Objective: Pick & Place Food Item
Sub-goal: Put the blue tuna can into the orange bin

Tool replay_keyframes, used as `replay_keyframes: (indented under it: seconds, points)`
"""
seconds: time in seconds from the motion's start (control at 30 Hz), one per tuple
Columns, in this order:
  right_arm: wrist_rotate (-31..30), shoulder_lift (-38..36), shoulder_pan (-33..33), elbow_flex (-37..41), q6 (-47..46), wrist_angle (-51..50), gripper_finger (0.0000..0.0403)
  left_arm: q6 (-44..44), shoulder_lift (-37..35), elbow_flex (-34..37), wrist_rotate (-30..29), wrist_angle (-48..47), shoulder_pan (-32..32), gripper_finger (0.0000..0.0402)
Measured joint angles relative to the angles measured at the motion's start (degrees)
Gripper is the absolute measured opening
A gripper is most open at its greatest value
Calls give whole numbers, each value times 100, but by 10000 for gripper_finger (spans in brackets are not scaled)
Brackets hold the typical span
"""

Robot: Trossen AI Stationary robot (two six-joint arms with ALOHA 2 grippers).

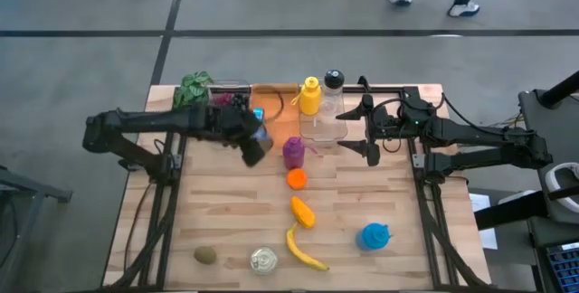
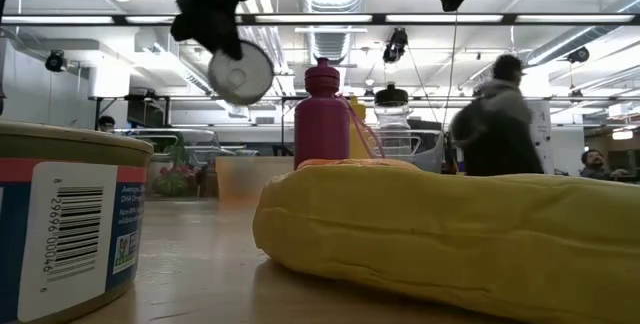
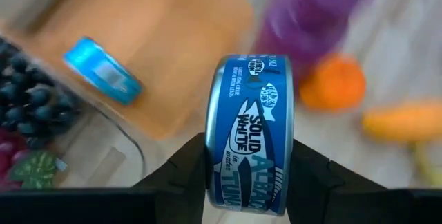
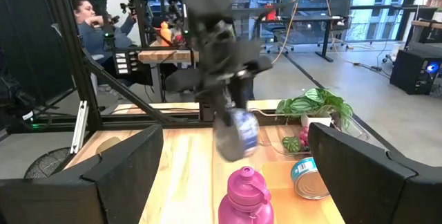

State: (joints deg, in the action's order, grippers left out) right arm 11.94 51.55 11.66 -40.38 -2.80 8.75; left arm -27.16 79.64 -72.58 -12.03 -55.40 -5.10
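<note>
- A blue tuna can (image 3: 252, 134) with white lettering on its label is held on edge between the dark fingers (image 3: 181, 169) of the left gripper (image 1: 256, 141), which is clamped on it, raised above the table (image 1: 380, 193).
- From table height, the can's pale round end (image 2: 240, 72) is seen hanging in the air beneath that gripper.
- A second blue can (image 3: 103, 72) is seen lying in an orange bin (image 1: 271, 103), next to dark grapes (image 3: 31, 103) and green leaves (image 1: 194, 86).
- Close by, a purple bottle (image 1: 294, 152) is stood upright, with an orange (image 1: 297, 179) just beside it, then an orange pepper (image 1: 302, 212) and a banana (image 1: 301, 250) farther along.
- A yellow bottle (image 1: 310, 96) and a clear black-capped bottle (image 1: 333, 103) are placed at the back edge.
- The right gripper (image 1: 369, 130) is held wide open and empty, near the clear bottle.
- The low view is largely blocked by the banana and a labelled tin (image 2: 65, 224), cut off at the frame edge.
- A person (image 2: 495, 124) is glimpsed, blurred, beyond the table.
</note>
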Motion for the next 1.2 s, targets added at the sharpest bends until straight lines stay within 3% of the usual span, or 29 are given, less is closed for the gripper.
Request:
replay_keyframes:
  seconds: [0.37,0.93,1.2]
  points:
    - [-2,0,0,0,-1,-4,359,-1242,565,-574,-215,309,-1371,139]
    - [-2,2,-1,0,-1,-94,359,-2199,2832,-2074,-1135,226,-1484,139]
    - [-2,2,-2,0,-3,-116,359,-2581,3165,-2025,-1236,-284,-1587,148]
